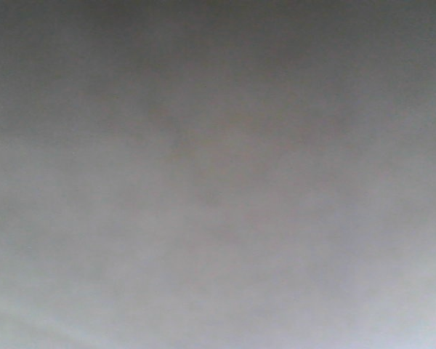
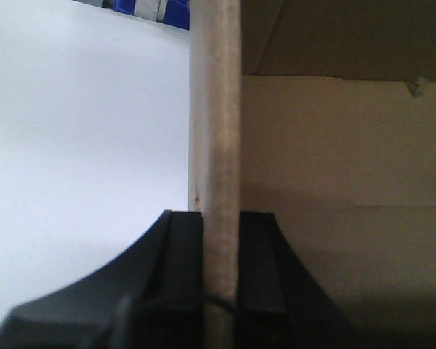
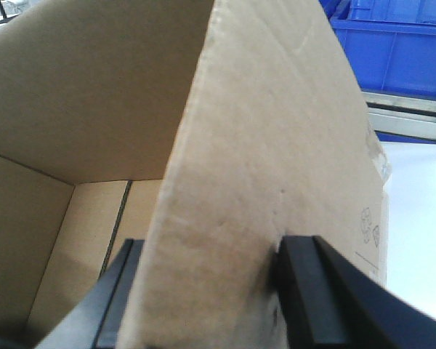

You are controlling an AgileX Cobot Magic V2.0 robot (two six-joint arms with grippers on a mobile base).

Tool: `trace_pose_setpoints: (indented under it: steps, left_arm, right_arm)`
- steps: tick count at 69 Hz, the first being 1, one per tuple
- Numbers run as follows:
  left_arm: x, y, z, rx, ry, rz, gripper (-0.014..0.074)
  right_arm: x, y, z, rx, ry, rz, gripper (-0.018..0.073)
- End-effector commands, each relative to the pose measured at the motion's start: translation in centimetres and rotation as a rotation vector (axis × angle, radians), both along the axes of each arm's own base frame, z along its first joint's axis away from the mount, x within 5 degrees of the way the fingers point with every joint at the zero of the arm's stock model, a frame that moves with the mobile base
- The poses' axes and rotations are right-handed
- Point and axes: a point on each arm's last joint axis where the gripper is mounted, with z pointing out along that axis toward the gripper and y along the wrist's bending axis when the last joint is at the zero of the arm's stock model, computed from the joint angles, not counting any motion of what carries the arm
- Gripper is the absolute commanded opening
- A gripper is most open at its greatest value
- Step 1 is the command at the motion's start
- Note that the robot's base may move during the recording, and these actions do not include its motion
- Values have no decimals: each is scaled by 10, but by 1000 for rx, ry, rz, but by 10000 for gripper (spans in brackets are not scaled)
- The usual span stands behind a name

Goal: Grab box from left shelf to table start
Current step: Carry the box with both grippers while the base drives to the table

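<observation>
Two grippers are pinching the box [image 3: 276, 131]: your left gripper [image 2: 220, 225] is clamping its wall edge and your right gripper [image 3: 211, 247] its opposite wall. The open inside is lying between them, the pale surface [image 2: 80, 145] just outside. Uneven pulling is risking a bent wall, letting the box slip.

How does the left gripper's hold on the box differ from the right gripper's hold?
The left gripper pinches a wall of the box seen edge-on and upright in its view; the right gripper pinches a wall seen broadside and leaning. Beside the left gripper is mostly white table; behind the right gripper stand blue crates. Both are shut on the box's cardboard.
</observation>
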Motion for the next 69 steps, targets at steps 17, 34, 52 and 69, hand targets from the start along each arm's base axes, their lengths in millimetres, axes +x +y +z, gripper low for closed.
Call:
trace_pose_setpoints:
  steps: [17,34,52,69]
  left_arm:
    - [3,6,4,91,-33,40,-99]
    - [3,6,4,91,-33,40,-99]
    - [3,6,4,91,-33,40,-99]
    - [3,6,4,91,-33,40,-99]
  right_arm:
    - [-6,-2,19,39,-127,-9,58]
    - [-6,-2,19,39,-127,-9,58]
    - [-6,-2,19,39,-127,-9,58]
    - [-6,-2,19,39,-127,-9,58]
